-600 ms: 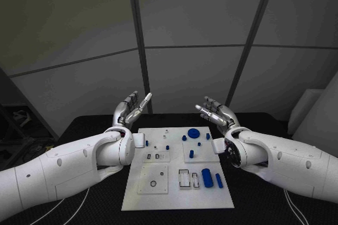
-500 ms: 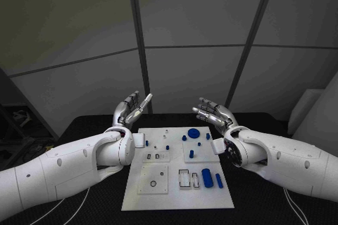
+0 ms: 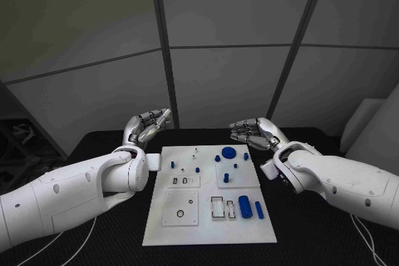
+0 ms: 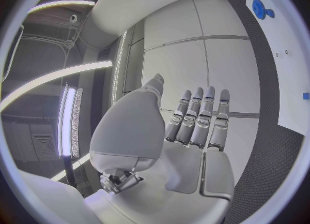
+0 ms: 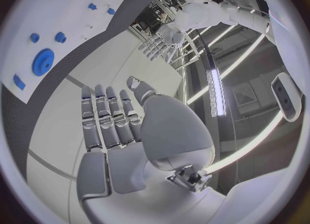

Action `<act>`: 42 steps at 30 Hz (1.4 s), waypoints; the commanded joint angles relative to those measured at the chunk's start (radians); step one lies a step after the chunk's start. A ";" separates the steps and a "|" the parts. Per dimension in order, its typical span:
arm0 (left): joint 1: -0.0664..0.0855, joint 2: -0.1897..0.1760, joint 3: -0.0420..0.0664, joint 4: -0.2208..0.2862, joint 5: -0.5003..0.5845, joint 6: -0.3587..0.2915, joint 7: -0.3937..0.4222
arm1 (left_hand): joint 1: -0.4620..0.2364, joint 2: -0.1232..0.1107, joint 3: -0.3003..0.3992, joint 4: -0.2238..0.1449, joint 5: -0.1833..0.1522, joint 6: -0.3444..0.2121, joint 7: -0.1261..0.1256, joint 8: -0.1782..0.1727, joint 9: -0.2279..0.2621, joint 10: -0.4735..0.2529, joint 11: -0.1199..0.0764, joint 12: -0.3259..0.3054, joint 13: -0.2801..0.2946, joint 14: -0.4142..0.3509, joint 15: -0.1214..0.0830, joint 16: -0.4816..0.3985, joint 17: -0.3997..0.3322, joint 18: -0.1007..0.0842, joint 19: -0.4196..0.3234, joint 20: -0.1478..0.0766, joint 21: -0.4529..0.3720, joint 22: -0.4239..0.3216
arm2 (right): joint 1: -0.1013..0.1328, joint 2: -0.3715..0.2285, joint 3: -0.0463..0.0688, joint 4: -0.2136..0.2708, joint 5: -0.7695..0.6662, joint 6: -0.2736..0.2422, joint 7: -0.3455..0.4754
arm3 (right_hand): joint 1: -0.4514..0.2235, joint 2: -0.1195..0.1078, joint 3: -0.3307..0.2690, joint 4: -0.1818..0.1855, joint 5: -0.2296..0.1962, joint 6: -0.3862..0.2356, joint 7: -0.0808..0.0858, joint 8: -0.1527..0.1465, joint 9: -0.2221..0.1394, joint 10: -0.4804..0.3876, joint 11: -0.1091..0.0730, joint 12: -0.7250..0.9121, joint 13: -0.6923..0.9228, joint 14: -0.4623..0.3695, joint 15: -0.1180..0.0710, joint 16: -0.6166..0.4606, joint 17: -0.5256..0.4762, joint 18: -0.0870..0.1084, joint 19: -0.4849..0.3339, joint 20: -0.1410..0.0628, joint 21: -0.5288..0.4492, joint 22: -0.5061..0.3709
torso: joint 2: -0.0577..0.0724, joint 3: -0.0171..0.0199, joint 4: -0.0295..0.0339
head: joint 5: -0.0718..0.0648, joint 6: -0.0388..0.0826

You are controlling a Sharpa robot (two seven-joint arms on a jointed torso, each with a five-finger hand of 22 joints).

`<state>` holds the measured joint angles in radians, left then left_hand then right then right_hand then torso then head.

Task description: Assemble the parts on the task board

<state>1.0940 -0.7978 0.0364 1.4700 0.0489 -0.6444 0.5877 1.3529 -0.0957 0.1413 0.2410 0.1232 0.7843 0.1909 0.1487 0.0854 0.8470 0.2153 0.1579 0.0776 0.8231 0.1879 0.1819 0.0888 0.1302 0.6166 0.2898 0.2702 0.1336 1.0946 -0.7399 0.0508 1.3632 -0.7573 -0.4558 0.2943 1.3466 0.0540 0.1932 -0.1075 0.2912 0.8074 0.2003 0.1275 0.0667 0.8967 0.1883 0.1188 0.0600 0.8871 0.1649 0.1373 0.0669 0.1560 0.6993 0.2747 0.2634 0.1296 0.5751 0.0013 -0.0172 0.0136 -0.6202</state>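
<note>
The white task board (image 3: 208, 231) lies flat in the middle of the black table. On it sit a blue round disc (image 3: 229, 152), several small blue pegs (image 3: 197, 171) and a long blue cylinder (image 3: 244, 206) beside a thin blue bar (image 3: 259, 209). My left hand (image 3: 146, 127) is raised off the far left corner of the board, fingers half curled and close together, holding nothing. My right hand (image 3: 255, 131) hovers off the far right corner, fingers bent forward, also holding nothing. The left wrist view shows the left palm (image 4: 194, 131) with nothing in it, and the right wrist view shows the right palm (image 5: 113, 125) likewise.
Black table (image 3: 316, 220) surface runs around the board on all sides. Grey wall panels (image 3: 224, 81) stand behind the table's far edge. A white object (image 3: 366, 133) leans at the far right.
Both hands have dropped lower and tipped forward toward the board's far edge; the right hand's fingers have bent over more. The parts on the board have not moved.
</note>
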 commanded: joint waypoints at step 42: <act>0.006 -0.125 0.005 0.227 -0.103 0.104 -0.075 | 0.021 0.017 -0.011 -0.133 -0.008 0.188 0.019 -0.043 -0.021 0.241 -0.059 -0.055 -0.011 0.281 -0.077 0.028 0.093 0.052 0.266 -0.066 0.110 0.026 | 0.142 0.144 0.002 -0.090 -0.942 0.344 -0.438 | -0.019 -0.170 0.132 0.055 0.026 0.185 -0.053 -0.059 0.004 0.189 -0.087 -0.049 0.023 0.603 -0.148 1.055 0.907 -0.063 0.569 -0.155 1.066 0.972 | 0.145 -0.0108 0.0276 | -0.023 0.020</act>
<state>1.0981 -0.9223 0.0401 1.6945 -0.0427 -0.5591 0.5103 1.3844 -0.0760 0.1321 0.1131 0.1185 0.9718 0.2038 0.1092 0.0657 1.0882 0.1523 0.1062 0.0678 1.1098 0.1074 0.2129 0.1804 0.1997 0.8791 0.2235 0.3817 0.1601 1.2340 -0.5973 0.0523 1.2740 -1.6730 -0.1348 -0.1314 1.3277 -0.1090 0.3223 -0.0580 0.3117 0.9996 0.1465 0.0733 0.0713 1.0906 0.1006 0.0721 0.0825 1.4653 0.0105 1.1897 0.9704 0.1003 1.2605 0.1215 1.3268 1.0995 0.7173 -0.0092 0.0097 -0.0104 -0.5977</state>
